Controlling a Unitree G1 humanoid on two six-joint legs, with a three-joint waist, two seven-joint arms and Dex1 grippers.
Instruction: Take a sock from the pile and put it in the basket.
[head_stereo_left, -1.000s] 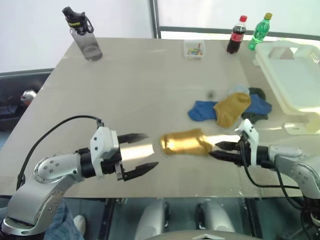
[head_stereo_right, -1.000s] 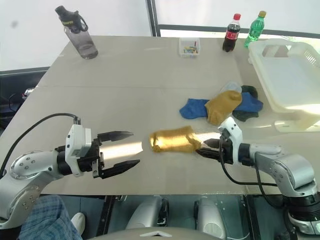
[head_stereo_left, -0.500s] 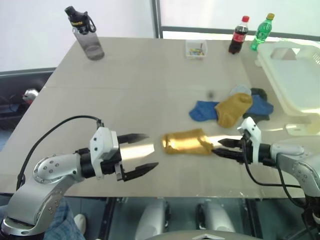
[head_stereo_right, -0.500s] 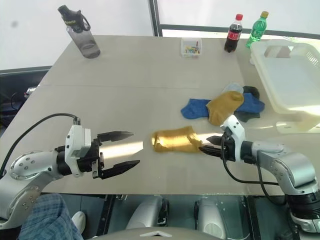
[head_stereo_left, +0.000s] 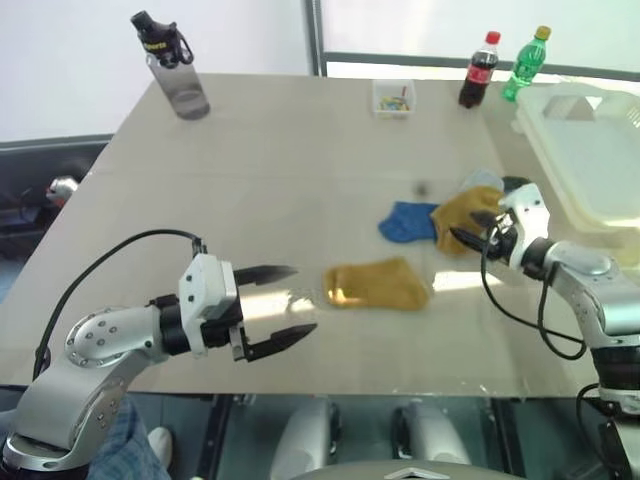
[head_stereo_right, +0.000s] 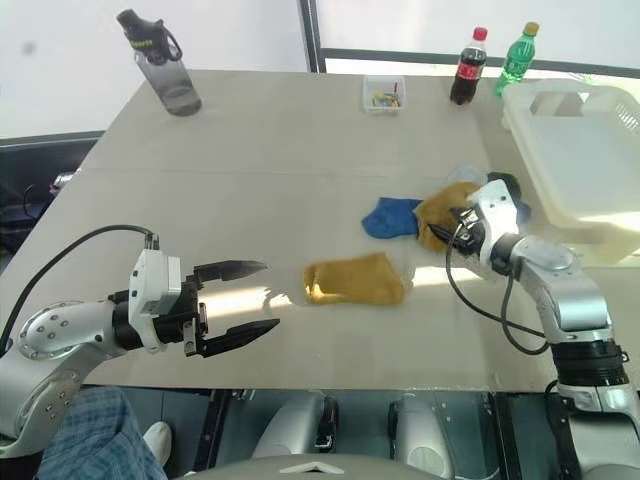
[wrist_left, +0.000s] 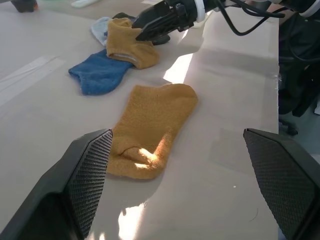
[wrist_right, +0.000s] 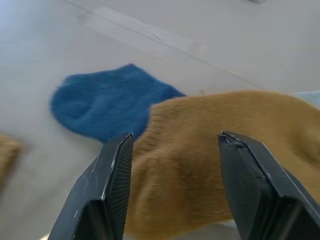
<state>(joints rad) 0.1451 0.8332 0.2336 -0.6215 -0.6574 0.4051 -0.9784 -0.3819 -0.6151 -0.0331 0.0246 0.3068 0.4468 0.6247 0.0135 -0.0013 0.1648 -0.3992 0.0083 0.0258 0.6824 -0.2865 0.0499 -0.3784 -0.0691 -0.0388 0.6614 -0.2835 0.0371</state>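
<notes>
Table (head_stereo_left: 270, 160) carries all. Basket (head_stereo_left: 590, 160) sits at far right edge, apparently empty, though its floor is washed out by glare. Pile (head_stereo_left: 455, 215) lies just left of basket: mustard sock (wrist_right: 200, 150) draped over blue sock (wrist_right: 100, 107). A lone mustard sock (head_stereo_left: 378, 284) lies flat nearer centre, long axis running left-right.

Right gripper (head_stereo_left: 470, 232) hovers at the pile, fingers apart, mustard sock directly ahead between them; nothing clamped. Left gripper (head_stereo_left: 282, 305), fingers wide apart and empty, is well apart from the pile. Right arm is the nearer.

lab/test room: bare beige worktop (head_stereo_left: 270, 170) by a window, taped seams, drink bottles (head_stereo_left: 476, 70) as props.
</notes>
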